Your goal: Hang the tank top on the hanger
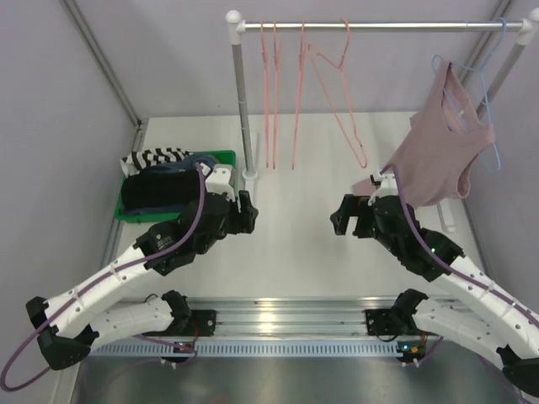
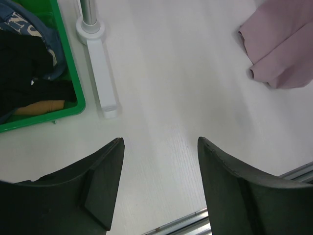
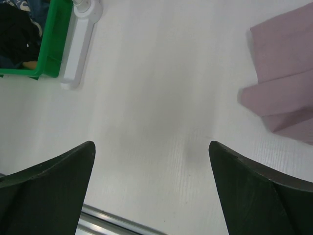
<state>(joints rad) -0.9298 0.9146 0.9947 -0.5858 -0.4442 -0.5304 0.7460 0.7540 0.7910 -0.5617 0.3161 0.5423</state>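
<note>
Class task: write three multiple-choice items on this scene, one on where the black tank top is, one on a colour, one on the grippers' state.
1. Where is the black tank top? A. in the green bin B. on the rail C. in a gripper
2. What colour is the hanger carrying the dusty-pink top? A. salmon-pink B. light blue C. green
3. How are the grippers? A. both shut on cloth B. both open, empty C. one holding a hanger
Answers: 1 A, it lies in the bin. 2 B, its wire is pale blue. 3 B, the left gripper and right gripper show parted fingers with nothing between.
</note>
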